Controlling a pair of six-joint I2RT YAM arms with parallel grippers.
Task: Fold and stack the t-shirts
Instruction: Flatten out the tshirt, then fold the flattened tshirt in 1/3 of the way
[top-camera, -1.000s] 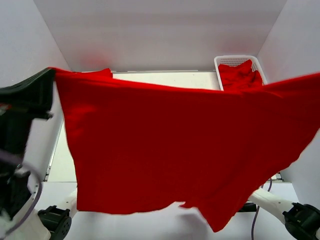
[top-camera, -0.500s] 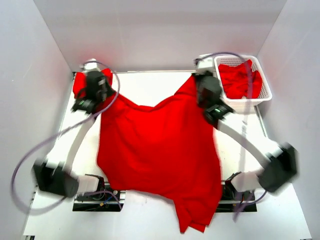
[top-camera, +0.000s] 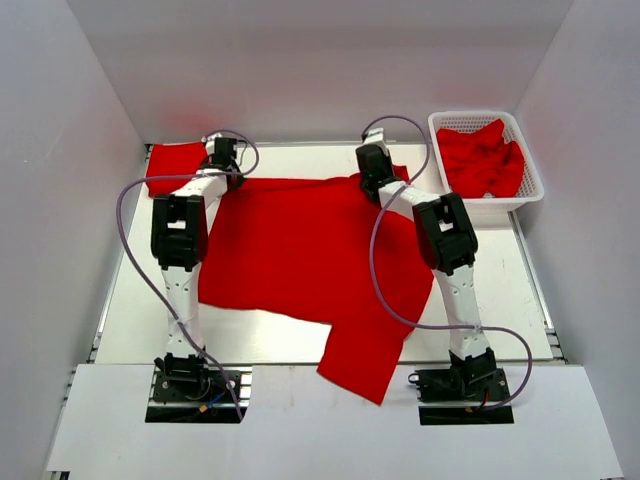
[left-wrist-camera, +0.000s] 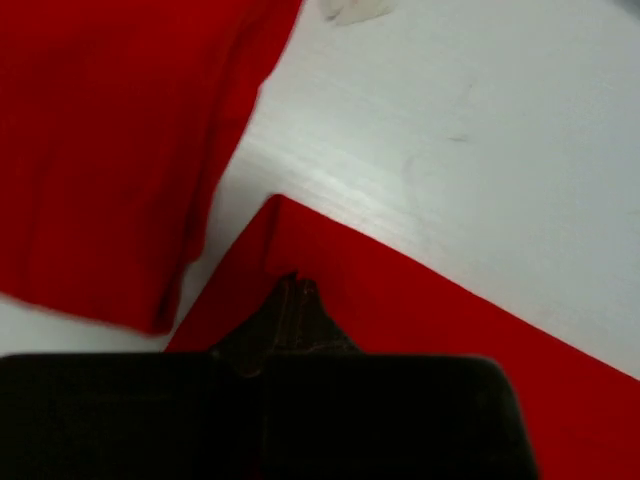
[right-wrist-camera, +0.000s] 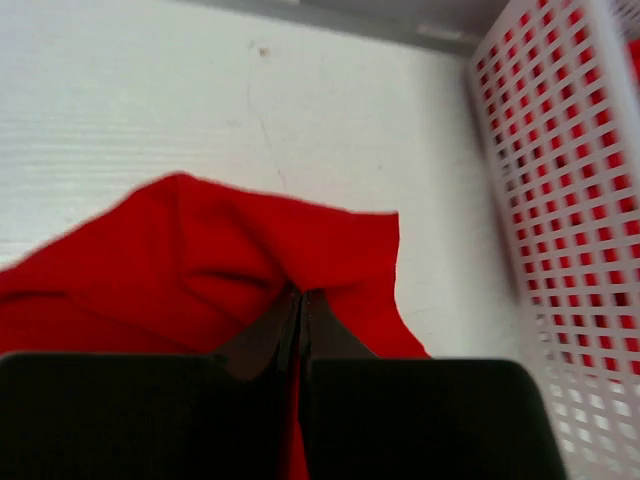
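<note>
One red t-shirt (top-camera: 300, 250) lies spread out on the white table (top-camera: 140, 300), and one lower part (top-camera: 365, 360) reaches over the near edge. My left gripper (top-camera: 226, 172) is shut on its far left corner (left-wrist-camera: 300, 240); the black fingertips (left-wrist-camera: 290, 300) pinch the cloth low against the table. My right gripper (top-camera: 374, 172) is shut on the far right corner, where the fabric (right-wrist-camera: 250, 250) bunches up over the closed fingertips (right-wrist-camera: 318, 315). A second t-shirt (top-camera: 175, 165), folded, lies at the far left beside my left gripper (left-wrist-camera: 295, 285) and fills the upper left of the left wrist view (left-wrist-camera: 110, 130).
A white lattice basket (top-camera: 470, 117) stands at the far right with more red cloth (top-camera: 485, 155) in it; its wall (right-wrist-camera: 560, 180) is close to the right of my right gripper (right-wrist-camera: 300, 297). White walls enclose the table at the back and on both sides.
The shirt, held up stretched in front of the camera a second ago, has swung down and forward and now lies flat. Both arms have reached to the far side, still gripping it.
</note>
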